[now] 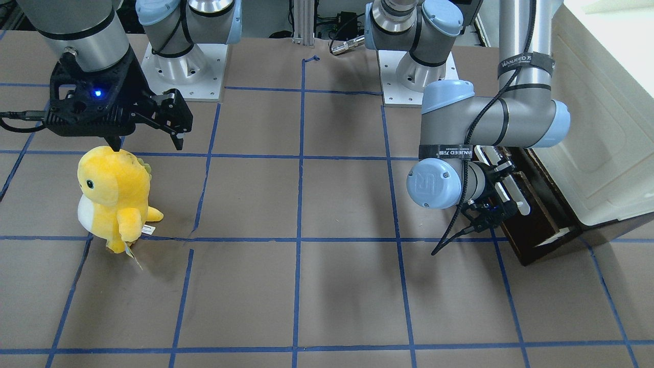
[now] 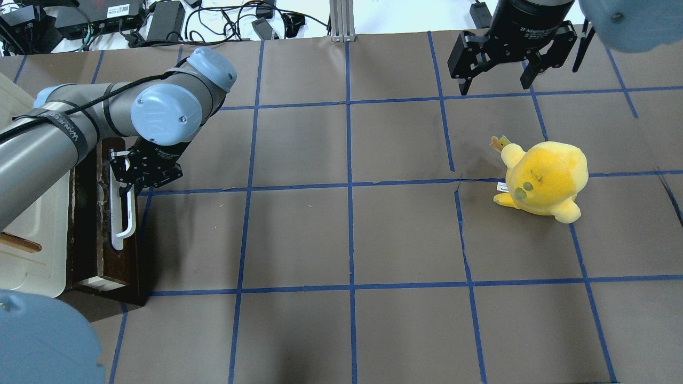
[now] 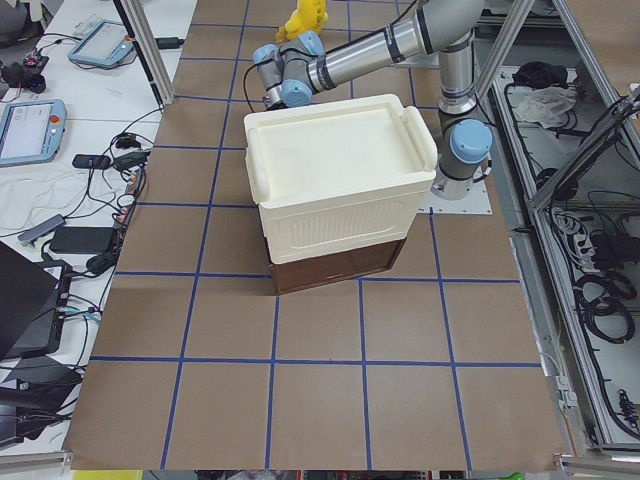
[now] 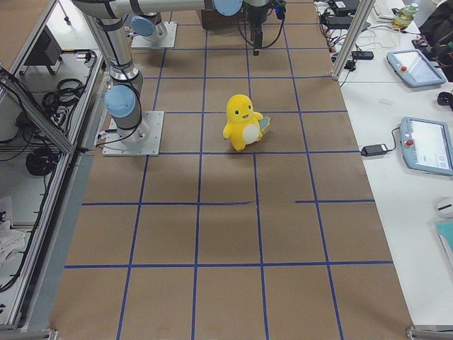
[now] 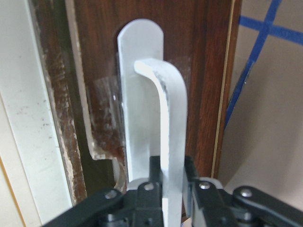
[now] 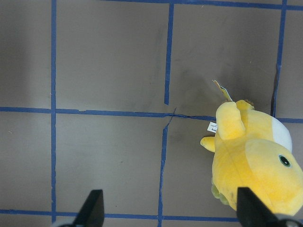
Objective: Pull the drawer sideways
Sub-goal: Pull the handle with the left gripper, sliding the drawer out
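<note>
Left gripper [image 5: 172, 176] is clamped on the white handle [image 5: 163, 109] of the drawer [image 2: 96, 213], low in the cabinet [image 3: 335, 190] at the table's left end. Grasp made, I'd say; next comes a straight sideways pull. Right gripper [image 2: 495, 84] hangs spread wide, empty. One drawer, one handle, one plush [image 2: 544, 178].

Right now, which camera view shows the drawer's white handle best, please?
The left wrist view: the handle fills it, pinched by the left end effector. Overhead and front views show it small and partly covered; the side views hide it.
</note>
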`<state>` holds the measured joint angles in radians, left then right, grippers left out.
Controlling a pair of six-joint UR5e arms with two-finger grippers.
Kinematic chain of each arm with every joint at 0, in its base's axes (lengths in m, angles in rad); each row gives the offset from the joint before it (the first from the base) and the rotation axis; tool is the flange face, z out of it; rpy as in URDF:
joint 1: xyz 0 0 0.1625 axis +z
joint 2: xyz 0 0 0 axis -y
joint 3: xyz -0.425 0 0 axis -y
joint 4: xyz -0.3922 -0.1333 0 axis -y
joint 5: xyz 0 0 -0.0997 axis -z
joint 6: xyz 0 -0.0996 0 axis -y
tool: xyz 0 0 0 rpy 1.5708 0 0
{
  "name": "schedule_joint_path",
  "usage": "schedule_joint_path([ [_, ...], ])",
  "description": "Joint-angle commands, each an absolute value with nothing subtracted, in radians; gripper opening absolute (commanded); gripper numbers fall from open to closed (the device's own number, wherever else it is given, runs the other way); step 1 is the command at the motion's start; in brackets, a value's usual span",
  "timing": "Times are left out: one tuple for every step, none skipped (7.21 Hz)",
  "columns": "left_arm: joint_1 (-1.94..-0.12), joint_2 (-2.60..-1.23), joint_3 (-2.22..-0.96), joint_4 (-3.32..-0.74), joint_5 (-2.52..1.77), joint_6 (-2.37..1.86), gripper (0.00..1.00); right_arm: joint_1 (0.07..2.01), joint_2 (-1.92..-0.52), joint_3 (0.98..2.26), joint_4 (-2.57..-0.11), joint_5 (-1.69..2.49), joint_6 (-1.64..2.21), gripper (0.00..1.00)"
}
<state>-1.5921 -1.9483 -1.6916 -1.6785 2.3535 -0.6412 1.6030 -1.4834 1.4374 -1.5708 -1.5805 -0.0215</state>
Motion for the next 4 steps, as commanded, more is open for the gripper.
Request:
schedule_joint_path([
  [-1.592,-1.951,-1.694,-1.690,2.367,-0.649,0.14,1.603,-1.483,1.437,-1.571,-1.582,-0.021,1.00],
  [-1.592,-1.957,-1.686,-1.695,2.367,-0.650,0.14,1.603,-1.483,1.437,-1.571,-1.582,-0.021,1.00],
  [-1.594,-1.962,-1.684,-1.695,2.365,-0.653,0.14,1.603,-1.483,1.437,-1.571,-1.580,-0.021,1.00],
  [-1.595,-1.963,-1.683,-1.694,2.365,-0.657,0.15,1.603,-1.483,1.437,-1.571,-1.582,-0.023,1.00],
])
